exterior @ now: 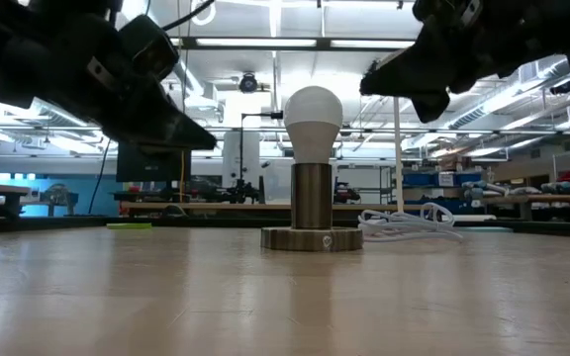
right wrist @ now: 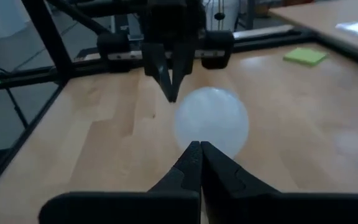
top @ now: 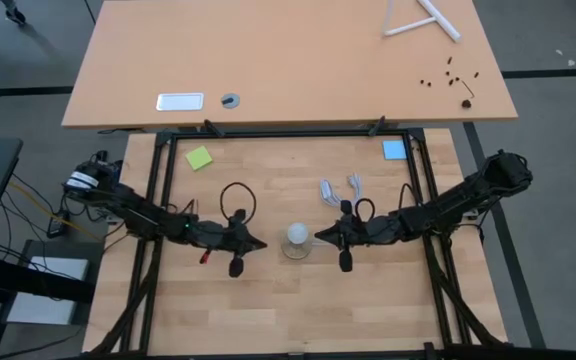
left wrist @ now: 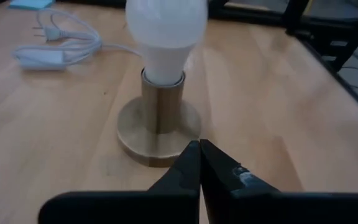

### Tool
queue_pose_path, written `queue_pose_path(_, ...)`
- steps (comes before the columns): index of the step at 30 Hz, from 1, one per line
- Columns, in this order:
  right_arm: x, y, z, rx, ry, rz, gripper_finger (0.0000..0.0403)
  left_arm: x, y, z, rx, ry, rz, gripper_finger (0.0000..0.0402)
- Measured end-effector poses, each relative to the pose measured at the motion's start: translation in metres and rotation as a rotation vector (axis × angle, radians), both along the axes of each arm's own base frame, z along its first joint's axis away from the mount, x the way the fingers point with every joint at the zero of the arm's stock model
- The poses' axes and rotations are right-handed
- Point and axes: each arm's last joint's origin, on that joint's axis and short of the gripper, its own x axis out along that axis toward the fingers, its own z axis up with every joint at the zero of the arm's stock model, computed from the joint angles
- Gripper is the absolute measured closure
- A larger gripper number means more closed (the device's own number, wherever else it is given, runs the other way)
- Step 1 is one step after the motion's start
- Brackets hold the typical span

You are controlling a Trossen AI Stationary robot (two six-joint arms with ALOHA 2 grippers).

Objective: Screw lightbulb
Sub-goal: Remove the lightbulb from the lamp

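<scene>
Lightbulb [top: 298,236] stands upright in its socket [exterior: 312,237] mid-desk, long axis vertical. Left end effector [top: 260,245] and right end effector [top: 319,238] flank the bulb, both pinched together, holding nothing. Right looks nearer, just beside the bulb.

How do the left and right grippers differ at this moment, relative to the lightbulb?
The left gripper sits on the lightbulb's left side with a clear gap; the right gripper sits on its right, closer in. Neither touches the lightbulb, which stands upright in the socket. Both are shut and empty, tips pointing at the bulb.
</scene>
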Motion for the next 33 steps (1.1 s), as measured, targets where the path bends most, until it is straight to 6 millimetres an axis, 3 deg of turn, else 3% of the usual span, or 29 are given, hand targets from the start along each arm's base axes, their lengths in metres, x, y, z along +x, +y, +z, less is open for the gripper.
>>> queue_pose_path(5, 0.005, 0.008, 0.012, -0.019, 0.015, -0.073, 0.0347, 0.011, 0.003, -0.004, 0.025, 0.020, 0.067, 0.0393)
queue_pose_path(13, 0.002, 0.016, 0.012, 0.014, 0.045, -0.122, 0.0186, 0.034, 0.003, -0.024, 0.030, -0.008, 0.121, 0.0394)
queue_pose_path(18, 0.007, 0.020, 0.000, 0.035, 0.052, -0.183, 0.0116, 0.053, -0.001, -0.037, 0.021, -0.046, 0.123, 0.0395)
queue_pose_path(27, 0.031, 0.028, -0.046, 0.012, 0.027, -0.250, 0.0064, 0.073, -0.005, -0.053, 0.042, -0.014, 0.140, 0.0395)
queue_pose_path(33, 0.043, 0.022, -0.056, 0.033, -0.066, -0.285, 0.0057, 0.073, -0.001, -0.053, 0.050, -0.015, 0.176, 0.0395)
